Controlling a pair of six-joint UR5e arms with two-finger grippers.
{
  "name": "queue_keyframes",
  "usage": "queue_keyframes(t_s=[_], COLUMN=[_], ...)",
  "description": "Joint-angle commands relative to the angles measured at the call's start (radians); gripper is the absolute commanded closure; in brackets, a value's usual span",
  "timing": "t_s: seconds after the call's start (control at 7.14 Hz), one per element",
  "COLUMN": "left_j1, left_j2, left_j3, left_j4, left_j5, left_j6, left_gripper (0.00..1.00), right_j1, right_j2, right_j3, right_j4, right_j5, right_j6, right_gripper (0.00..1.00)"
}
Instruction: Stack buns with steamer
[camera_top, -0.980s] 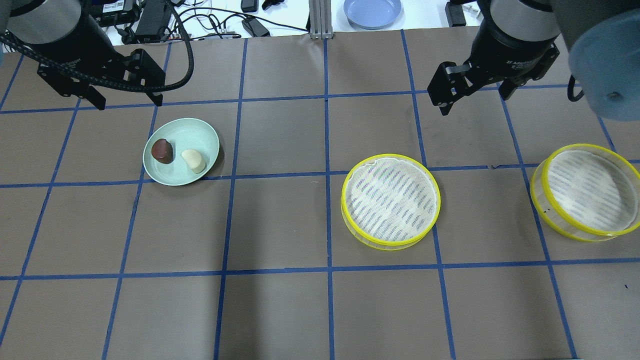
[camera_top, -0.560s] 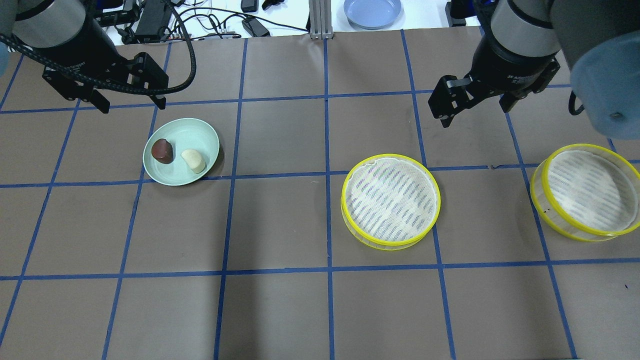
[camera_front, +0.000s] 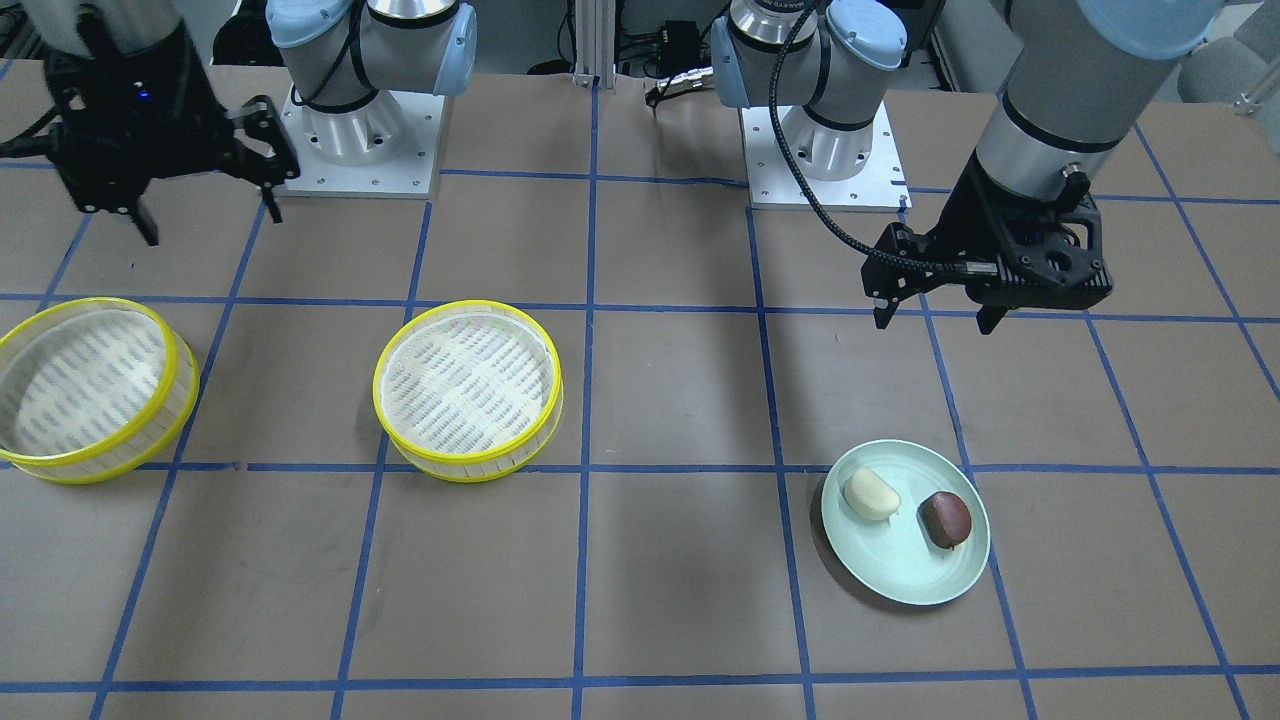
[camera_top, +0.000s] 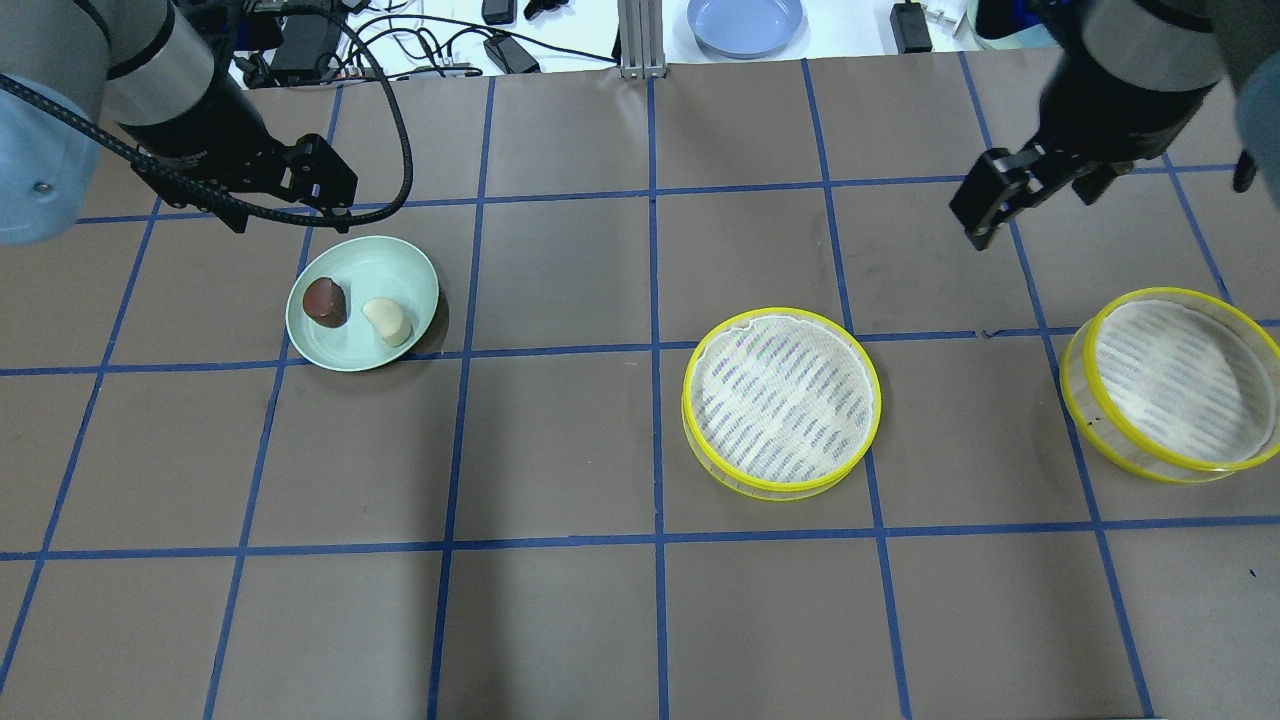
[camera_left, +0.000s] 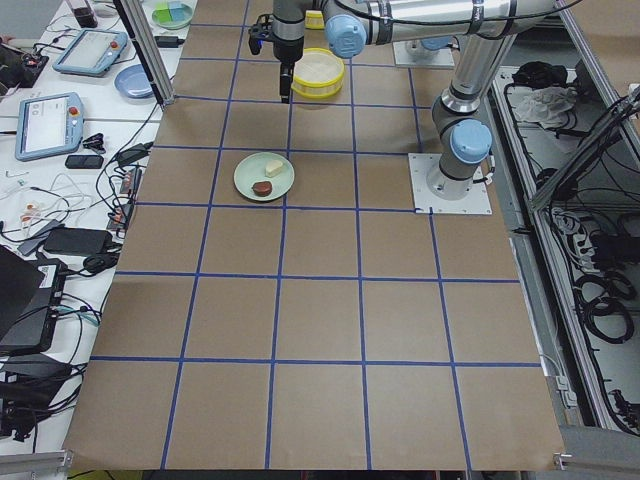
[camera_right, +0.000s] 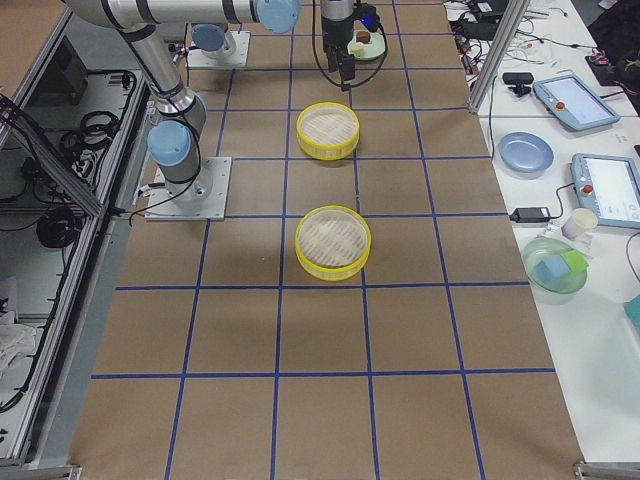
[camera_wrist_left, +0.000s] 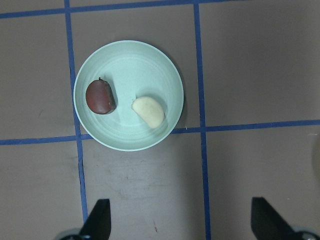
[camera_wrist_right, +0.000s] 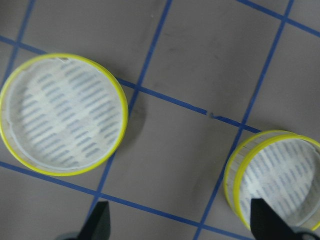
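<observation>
A dark reddish-brown bun (camera_top: 325, 301) and a cream-white bun (camera_top: 387, 321) lie side by side on a pale green plate (camera_top: 385, 268) at the table's left. Two empty yellow-rimmed steamer trays sit apart: one in the middle (camera_top: 781, 400), one at the right edge (camera_top: 1172, 384). My left gripper (camera_top: 292, 212) is open and empty, hovering just behind the plate; its wrist view shows both buns (camera_wrist_left: 100, 97) (camera_wrist_left: 148, 111) ahead of the fingers. My right gripper (camera_top: 1035, 215) is open and empty, hovering behind the gap between the two trays (camera_wrist_right: 62, 114) (camera_wrist_right: 280, 175).
A blue plate (camera_top: 745, 22), an aluminium post (camera_top: 638, 40), and cables and power bricks (camera_top: 300, 40) lie beyond the far edge of the brown mat. Blue tape lines divide the mat into squares. The arm bases (camera_front: 360, 130) stand at the robot's side.
My left gripper has moved right and closer to the green plate. My right gripper has swung right, toward the right-hand tray. Buns, plate and trays have not moved.
</observation>
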Motion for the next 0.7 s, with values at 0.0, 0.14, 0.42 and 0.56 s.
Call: queue_keyframes(t_s=[0.0,0.14,0.42,0.56], left_j1=[0.036,0.038,0.038,0.038], left_j2=[-0.086,-0.140,-0.261,-0.322], left_j3=[-0.073,-0.096,-0.099,-0.099], left_j4=[0.157,0.221,0.306,0.354], left_j5=[-0.001,-0.002,-0.005,-0.005], left_j6=[0.009,0.011,0.011,0.012], left_gripper=[0.00,0.00,0.00,0.00], right_j1=[-0.264,-0.356,-0.476,-0.552], right_j2=[0.041,0.085,0.204,0.287], right_j3=[0.043,0.086,0.177,0.198], right_j4=[-0.007,-0.067,-0.368,-0.454], right_j5=[-0.012,-0.013,-0.004,0.026], right_j6=[-0.335,-0.486,-0.717,-0.877], right_gripper=[0.01,0.01,0.03,0.03])
